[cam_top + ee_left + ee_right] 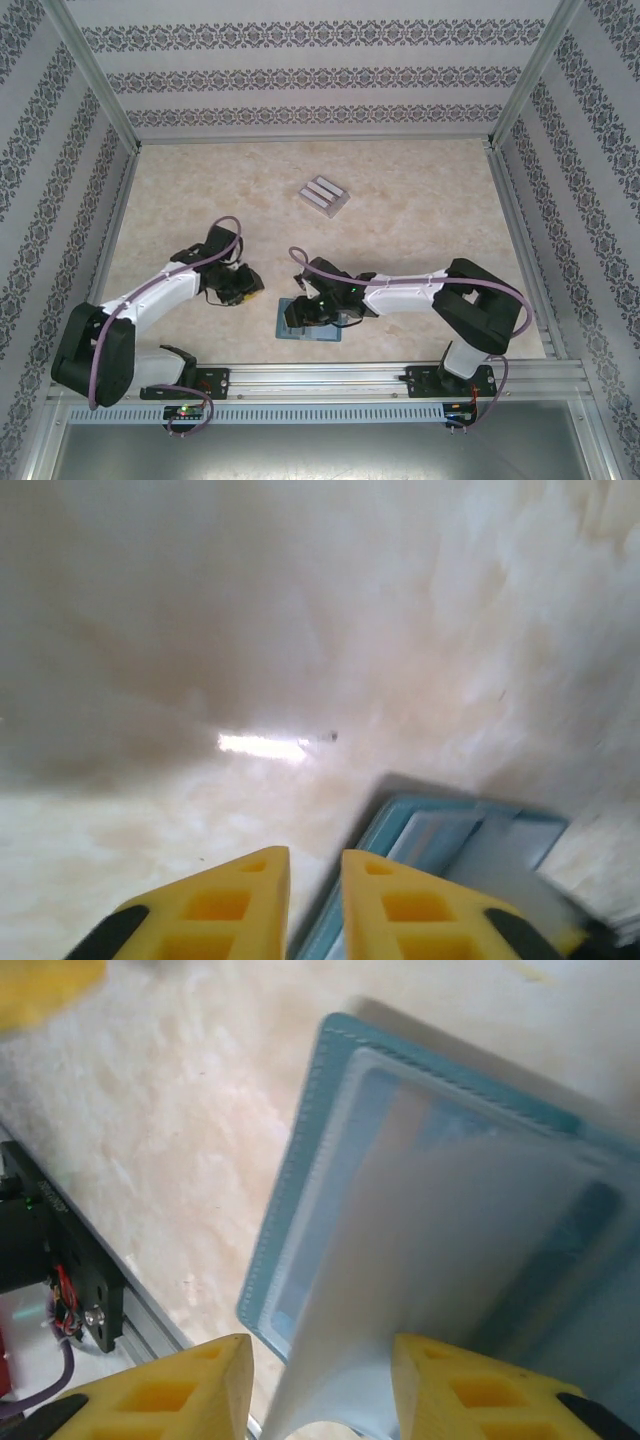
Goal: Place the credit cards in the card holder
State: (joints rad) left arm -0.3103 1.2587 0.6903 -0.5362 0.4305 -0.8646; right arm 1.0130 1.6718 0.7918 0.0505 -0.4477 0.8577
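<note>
Handling tip: grab credit cards (pixel 323 196) (thin, stiff, slick) by long edges, stacked well beyond floppy card holder (pixel 290 329) on the near side. Empty left gripper (pixel 315 856) slightly parted; right gripper (pixel 318 1346) straddling pale sheet (pixel 420 1230), grip unclear.

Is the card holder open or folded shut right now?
Open: the card holder lies spread on the table, pale inner pockets facing up.

Teal card holder (pixel 295 332) lies open and flat at the six o'clock edge of the desk (pixel 430 200), pale pockets up, a blurred grey card (pixel 430 1290) slanting over them. Three striped cards (pixel 323 197) sit side by side, well apart toward twelve o'clock.
</note>
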